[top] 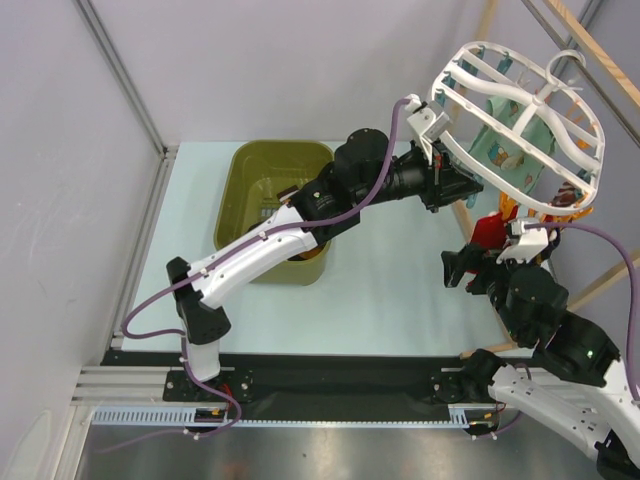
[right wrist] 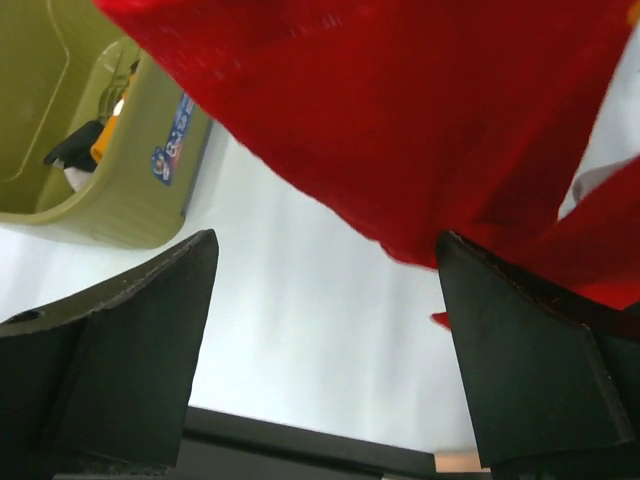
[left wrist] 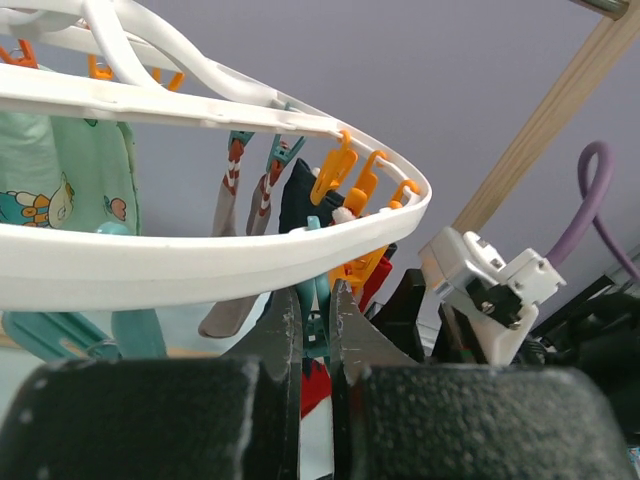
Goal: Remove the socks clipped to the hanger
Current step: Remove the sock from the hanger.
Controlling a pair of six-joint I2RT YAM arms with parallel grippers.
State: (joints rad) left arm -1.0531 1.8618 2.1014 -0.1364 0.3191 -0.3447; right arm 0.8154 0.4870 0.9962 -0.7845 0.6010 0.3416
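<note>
1. The hanger (left wrist: 200, 255) is hanging at 2 o'clock in the top view, above the far right part of the table (top: 400, 290) and just beside the rack (top: 590, 45).
2. The left arm is reaching across from 7 o'clock, and the left gripper (top: 455, 187) is sitting against the hanger's rim at the rim's 8 o'clock edge.
3. In the left wrist view its jaws are standing closed to a thin slit just under the rim. A teal peg (left wrist: 316, 318) is showing in that slit, but I cannot tell whether it is being pinched.
4. Socks are hanging from the frame. The mint cloth (left wrist: 60, 180) is dangling at 9 o'clock of that view and the black sock (left wrist: 300, 195) near the middle, with the orange pegs (left wrist: 345, 170) at its 1 o'clock.
5. The right gripper (right wrist: 325, 250) is pointing nearly level beneath the hanger, at 4 o'clock in the top view. Its jaws are gaping wide and gripping nothing.
6. The red sock (right wrist: 400, 110) is hanging down between those fingers, with its lower edge close to the finger at 3 o'clock. I cannot tell whether they are touching.
7. The tub (right wrist: 120, 190) is standing on the table at 10 o'clock of centre, with dark and orange cloth lying inside it.
</note>
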